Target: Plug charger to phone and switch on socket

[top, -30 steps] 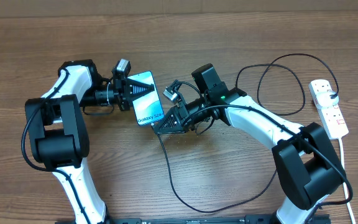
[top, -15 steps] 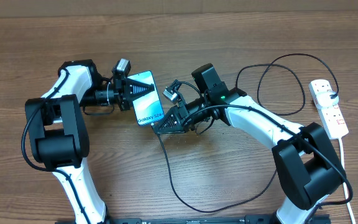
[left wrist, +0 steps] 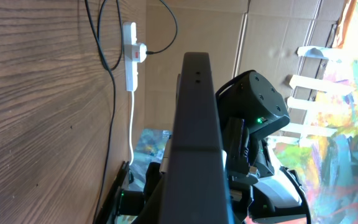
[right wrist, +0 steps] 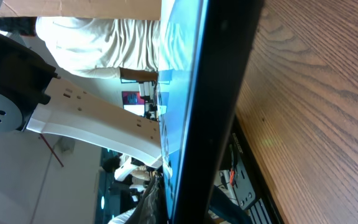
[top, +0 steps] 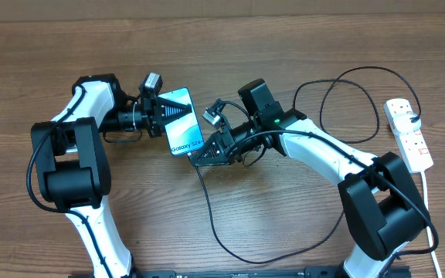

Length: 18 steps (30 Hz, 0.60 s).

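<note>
The phone (top: 182, 123), its blue screen up, hangs tilted above the table's middle, and my left gripper (top: 161, 116) is shut on its upper left end. In the left wrist view the phone's dark edge (left wrist: 194, 124) fills the centre. My right gripper (top: 207, 154) is shut at the phone's lower right end, where the thin black charger cable (top: 215, 232) comes out; the connector tip itself is hidden. The cable loops across the front of the table and up to the white socket (top: 408, 133) at the far right, where its plug (top: 414, 118) sits. The right wrist view shows the phone's edge (right wrist: 216, 93) close up.
The socket's white cord (top: 431, 216) runs down the right edge of the table. Loops of black cable (top: 346, 100) lie between my right arm and the socket. The left wrist view also shows the socket (left wrist: 131, 56) beyond the phone. Brown wooden tabletop (top: 284, 31) all round.
</note>
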Tool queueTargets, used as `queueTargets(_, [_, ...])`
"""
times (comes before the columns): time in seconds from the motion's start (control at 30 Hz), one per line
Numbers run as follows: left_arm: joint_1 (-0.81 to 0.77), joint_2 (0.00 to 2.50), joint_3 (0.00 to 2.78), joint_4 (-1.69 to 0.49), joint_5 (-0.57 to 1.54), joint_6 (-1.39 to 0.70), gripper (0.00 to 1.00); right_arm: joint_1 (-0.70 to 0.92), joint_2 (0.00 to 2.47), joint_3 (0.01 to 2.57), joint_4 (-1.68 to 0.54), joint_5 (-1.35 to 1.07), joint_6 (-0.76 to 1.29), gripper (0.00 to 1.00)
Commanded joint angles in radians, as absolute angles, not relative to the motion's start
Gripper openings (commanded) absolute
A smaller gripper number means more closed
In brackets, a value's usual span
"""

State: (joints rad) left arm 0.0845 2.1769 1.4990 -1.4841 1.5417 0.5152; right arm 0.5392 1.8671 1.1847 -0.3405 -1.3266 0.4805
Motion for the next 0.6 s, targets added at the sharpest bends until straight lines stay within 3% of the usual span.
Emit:
queueTargets(0.0, [0.079, 2.138, 1.508, -1.487, 1.560, 0.509, 0.04, 0.542, 1.835, 1.206, -0.321, -1.303, 0.496, 0.04])
queueTargets(0.57, [0.080, 2.138, 1.508, -1.487, 1.549, 0.489, 0.04, 0.521, 1.835, 1.206, -0.302, -1.267, 0.536, 0.04])
